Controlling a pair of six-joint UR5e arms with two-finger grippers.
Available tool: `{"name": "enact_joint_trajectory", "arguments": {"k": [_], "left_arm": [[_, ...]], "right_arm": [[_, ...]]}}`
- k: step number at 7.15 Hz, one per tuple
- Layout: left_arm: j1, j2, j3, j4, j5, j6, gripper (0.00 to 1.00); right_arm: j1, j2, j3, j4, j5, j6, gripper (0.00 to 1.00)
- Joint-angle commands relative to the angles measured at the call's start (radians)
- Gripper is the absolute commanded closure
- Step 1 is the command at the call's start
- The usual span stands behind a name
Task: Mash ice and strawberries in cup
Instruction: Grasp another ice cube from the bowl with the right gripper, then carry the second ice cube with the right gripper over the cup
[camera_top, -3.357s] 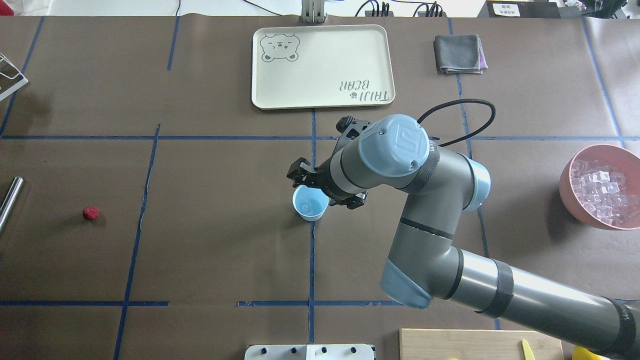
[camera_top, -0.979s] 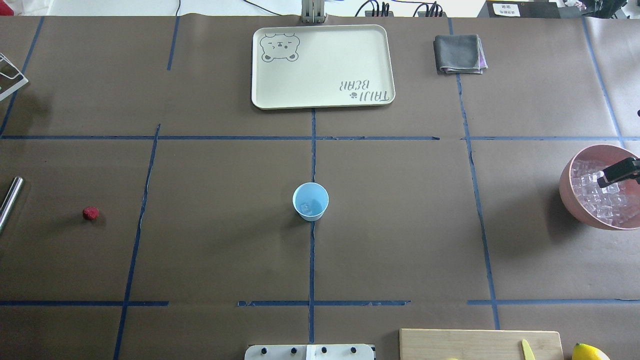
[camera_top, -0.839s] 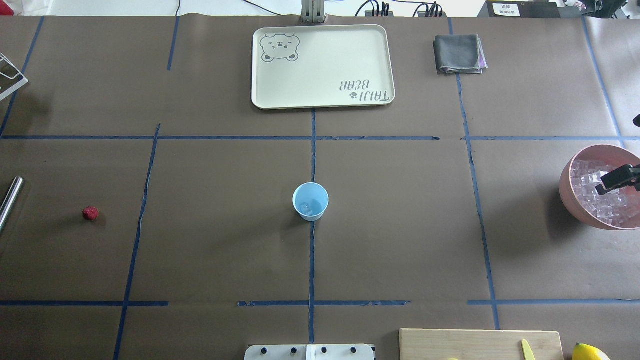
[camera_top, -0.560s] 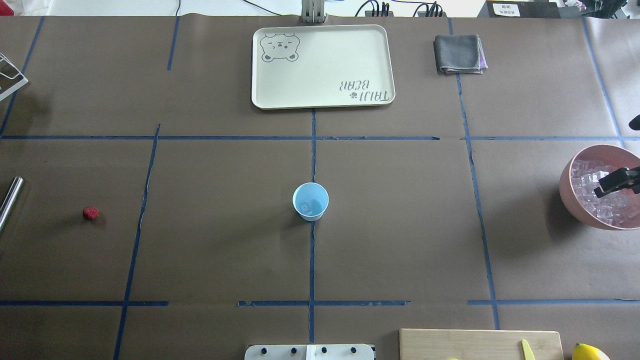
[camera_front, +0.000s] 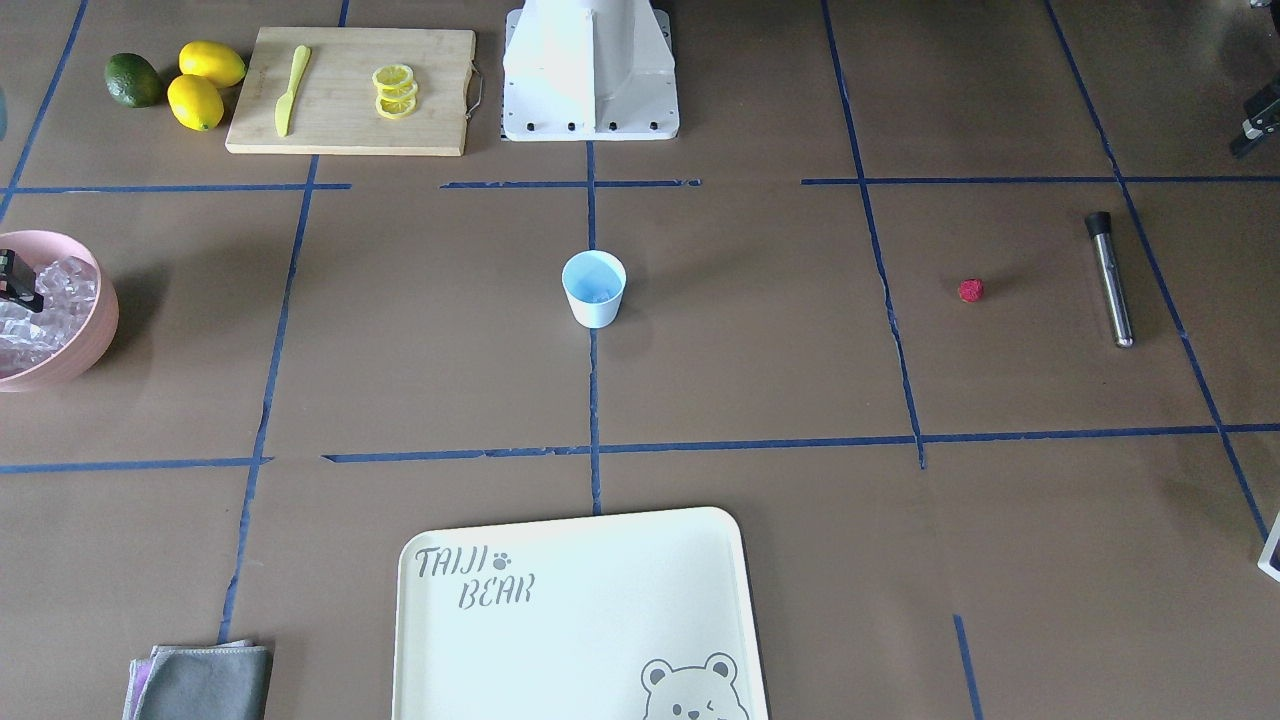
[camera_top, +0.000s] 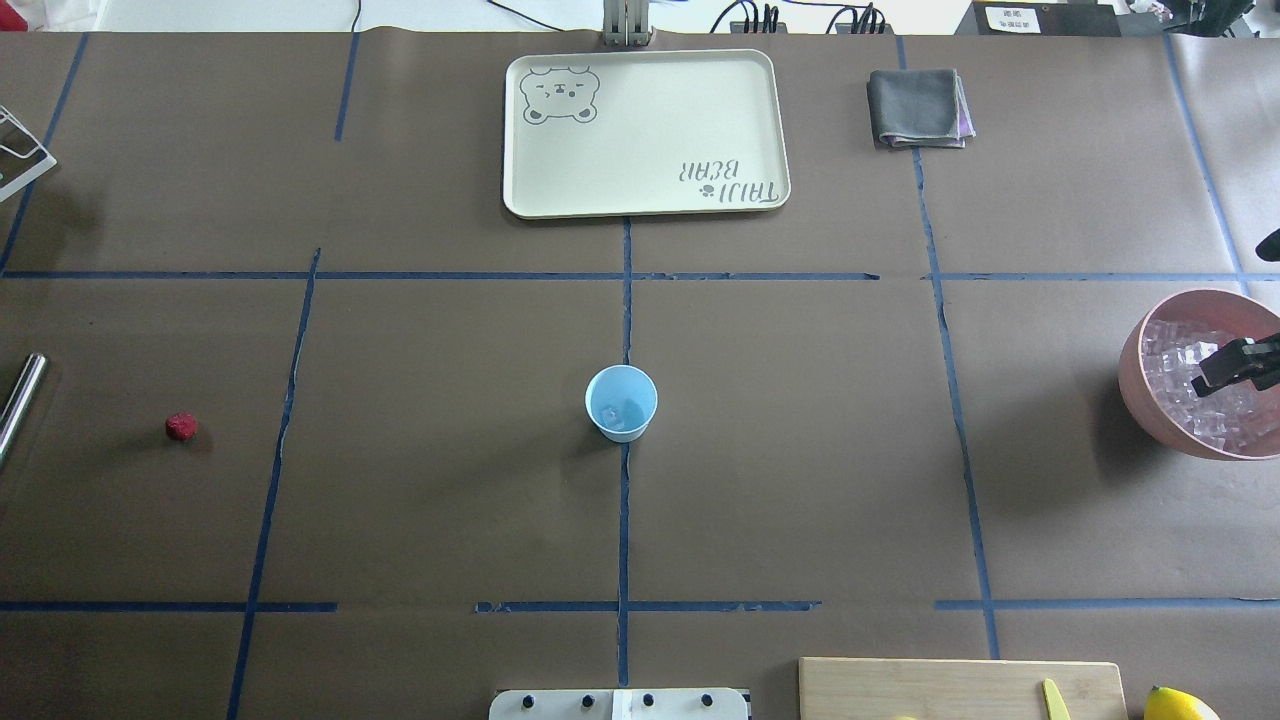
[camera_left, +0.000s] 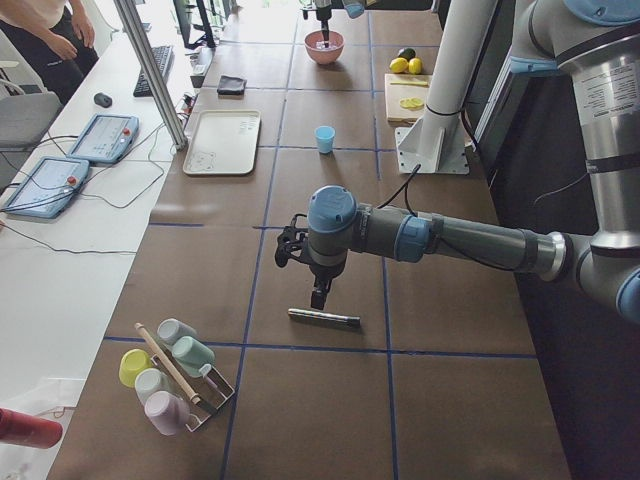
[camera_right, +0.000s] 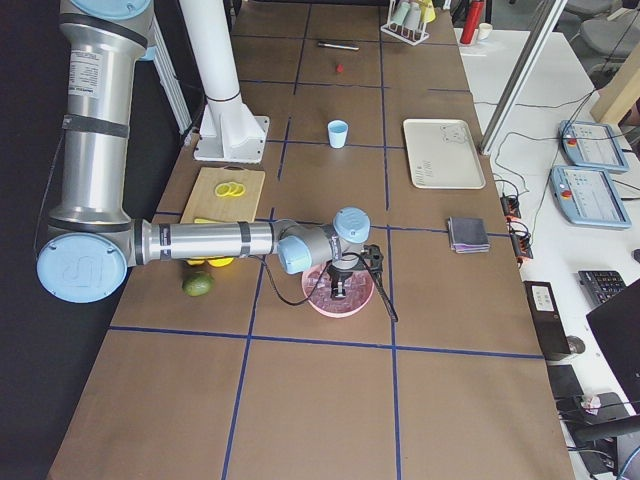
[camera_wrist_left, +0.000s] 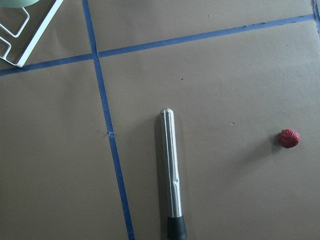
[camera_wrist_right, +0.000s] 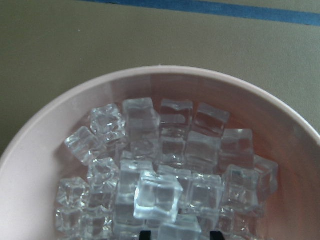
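The light-blue cup (camera_top: 621, 403) stands upright at the table's middle, with an ice cube (camera_top: 615, 412) in it. It also shows in the front view (camera_front: 594, 288). The red strawberry (camera_top: 181, 427) lies alone on the table far left, also in the left wrist view (camera_wrist_left: 289, 138). My right gripper (camera_wrist_right: 180, 235) hangs over the pink bowl (camera_top: 1135, 385), which is full of ice cubes (camera_wrist_right: 157, 196). Its fingertips show apart at the frame's bottom edge, holding nothing. My left gripper (camera_left: 318, 290) points down above a steel muddler (camera_wrist_left: 171, 175); I cannot tell its state.
A cream bear tray (camera_top: 645, 130) and a grey cloth (camera_top: 918, 107) lie at the far side. A cutting board (camera_front: 350, 90) with lemon slices and a yellow knife, two lemons (camera_front: 200, 85) and a green fruit lie near my base. A cup rack (camera_left: 175, 375) stands at the left end.
My right arm left the cup and swung right to the pink bowl. In the last second its finger shifted slightly over the ice. Cup and strawberry have not moved.
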Motion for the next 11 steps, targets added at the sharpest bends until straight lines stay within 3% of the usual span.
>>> {"name": "enact_joint_trajectory", "arguments": {"k": [1,2,3,5,8,9,11], "left_arm": [[0.000,0.000,0.003,0.000,0.000,0.000,0.00],[0.000,0.000,0.000,0.000,0.000,0.000,0.00],[0.000,0.000,-0.003,0.000,0.000,0.000,0.00],[0.000,0.000,-0.003,0.000,-0.001,0.000,0.00],[0.000,0.000,0.002,0.000,0.000,0.000,0.00],[0.000,-0.001,0.005,0.000,0.000,0.002,0.00],[0.000,-0.001,0.008,0.000,0.000,0.002,0.00]], "right_arm": [[0.006,0.001,0.034,-0.005,0.011,-0.004,1.00],[0.010,-0.017,0.137,-0.045,0.024,0.002,1.00],[0.007,-0.041,0.287,-0.156,0.022,0.007,1.00],[-0.061,-0.010,0.457,-0.220,0.045,0.228,1.00],[-0.297,0.319,0.462,-0.223,0.003,0.776,1.00],[-0.418,0.419,0.447,-0.226,-0.089,0.927,1.00],[-0.619,0.692,0.259,-0.223,-0.336,1.156,1.00]]}}
